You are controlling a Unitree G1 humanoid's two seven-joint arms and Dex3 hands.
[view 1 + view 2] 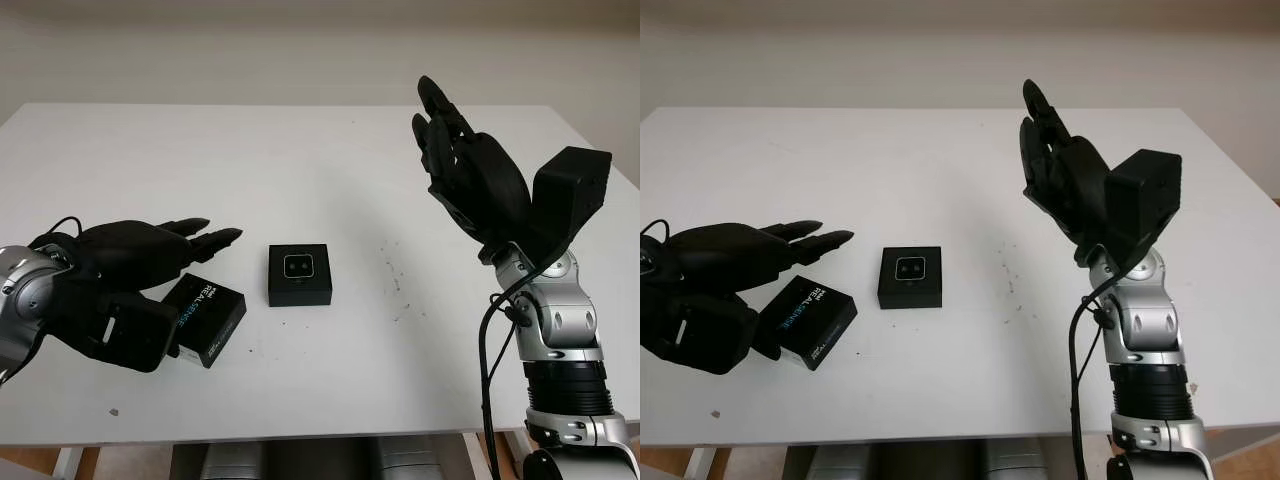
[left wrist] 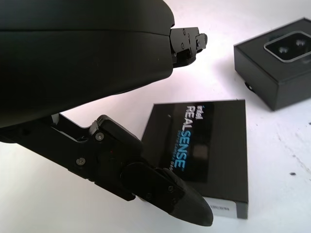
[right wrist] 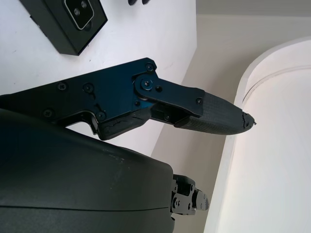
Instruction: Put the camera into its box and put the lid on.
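A small black box (image 1: pixel 299 275) sits at the middle of the white table (image 1: pixel 300 160), with the silver-faced camera (image 1: pixel 299 265) lying inside it, lenses up. To the box's left the black lid (image 1: pixel 207 318) printed "RealSense" lies flat on the table, tilted askew. My left hand (image 1: pixel 178 262) is open just over the lid's left end; in the left wrist view its thumb (image 2: pixel 165 191) is beside the lid (image 2: pixel 204 145) and nothing is grasped. My right hand (image 1: pixel 450 140) is open, raised well above the table to the right of the box.
A few dark specks (image 1: pixel 392 270) mark the table right of the box. The table's front edge runs close below the left hand. A black cable (image 1: pixel 487 350) hangs along the right forearm.
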